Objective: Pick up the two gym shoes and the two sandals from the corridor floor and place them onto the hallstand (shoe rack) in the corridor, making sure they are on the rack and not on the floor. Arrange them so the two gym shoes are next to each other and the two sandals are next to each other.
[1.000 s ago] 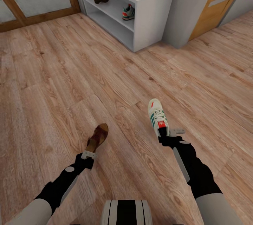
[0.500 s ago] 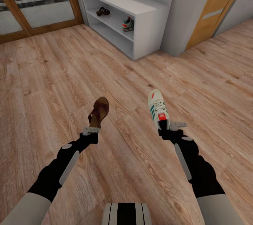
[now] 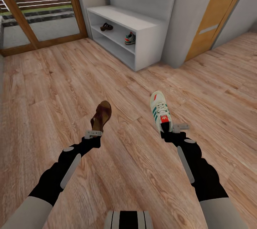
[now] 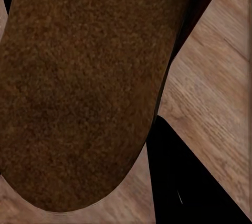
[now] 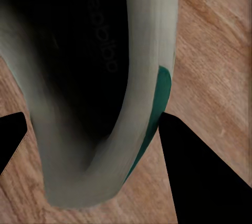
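My left gripper (image 3: 93,133) is shut on the heel of a brown sandal (image 3: 101,114), held above the wood floor; the left wrist view looks onto its tan insole (image 4: 79,87). A white gym shoe (image 3: 160,114) with green stripes hangs from my right gripper (image 3: 170,128), which is shut on its heel; its dark opening and green stripe (image 5: 157,103) fill the right wrist view. Ahead stands the white hallstand (image 3: 142,25), with the other sandal (image 3: 106,26) and the other gym shoe (image 3: 130,38) apart on its upper open shelf.
A glass door with a wooden frame (image 3: 35,7) is at the far left. A grey wall pillar (image 3: 185,21) and an orange door (image 3: 217,11) stand to the right of the rack. Wood floor (image 3: 53,79) lies between me and the rack.
The left arm has lifted the sandal higher. The head view has tilted up, so the rack sits lower in the picture and the wall shelf above it has come into sight. The right arm holds steady.
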Robot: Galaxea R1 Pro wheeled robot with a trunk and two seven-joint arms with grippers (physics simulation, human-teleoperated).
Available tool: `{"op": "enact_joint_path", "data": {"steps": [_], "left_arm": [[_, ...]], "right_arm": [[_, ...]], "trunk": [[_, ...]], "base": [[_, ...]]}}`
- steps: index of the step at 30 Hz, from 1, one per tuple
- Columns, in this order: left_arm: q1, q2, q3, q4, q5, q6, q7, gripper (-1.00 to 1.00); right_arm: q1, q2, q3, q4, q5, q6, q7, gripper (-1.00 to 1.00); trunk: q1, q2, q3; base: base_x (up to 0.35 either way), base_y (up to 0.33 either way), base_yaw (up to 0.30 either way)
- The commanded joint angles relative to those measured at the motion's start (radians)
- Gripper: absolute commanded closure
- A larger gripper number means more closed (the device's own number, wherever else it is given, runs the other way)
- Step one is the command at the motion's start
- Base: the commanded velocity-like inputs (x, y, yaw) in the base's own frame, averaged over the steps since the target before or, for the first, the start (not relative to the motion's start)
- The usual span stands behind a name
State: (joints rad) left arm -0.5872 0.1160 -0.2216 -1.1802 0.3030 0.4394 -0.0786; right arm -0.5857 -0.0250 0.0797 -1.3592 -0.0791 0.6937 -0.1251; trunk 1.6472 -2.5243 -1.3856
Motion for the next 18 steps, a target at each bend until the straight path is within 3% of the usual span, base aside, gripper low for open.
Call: {"op": "enact_joint_path", "data": {"steps": [1, 9, 18], "left_arm": [[0.0, 0.001, -0.001, -0.001, 0.001, 0.006, -0.003, 1.0], [0.0, -0.001, -0.001, -0.001, 0.001, 0.006, -0.003, 1.0], [0.0, -0.019, -0.001, 0.0, 0.001, 0.006, -0.003, 1.0]], "right_arm": [[0.0, -0.001, 0.003, -0.001, -0.01, 0.004, -0.011, 1.0], [0.0, -0.001, 0.003, 0.0, -0.011, 0.004, -0.011, 1.0], [0.0, -0.001, 0.003, 0.0, -0.011, 0.004, -0.01, 1.0]], "trunk": [[-0.001, 0.0, 0.005], [-0.004, 0.002, 0.049], [-0.008, 0.004, 0.098]], "base": [[0.0, 0.0, 0.0], [0.0, 0.0, 0.0], [0.0, 0.0, 0.0]]}}
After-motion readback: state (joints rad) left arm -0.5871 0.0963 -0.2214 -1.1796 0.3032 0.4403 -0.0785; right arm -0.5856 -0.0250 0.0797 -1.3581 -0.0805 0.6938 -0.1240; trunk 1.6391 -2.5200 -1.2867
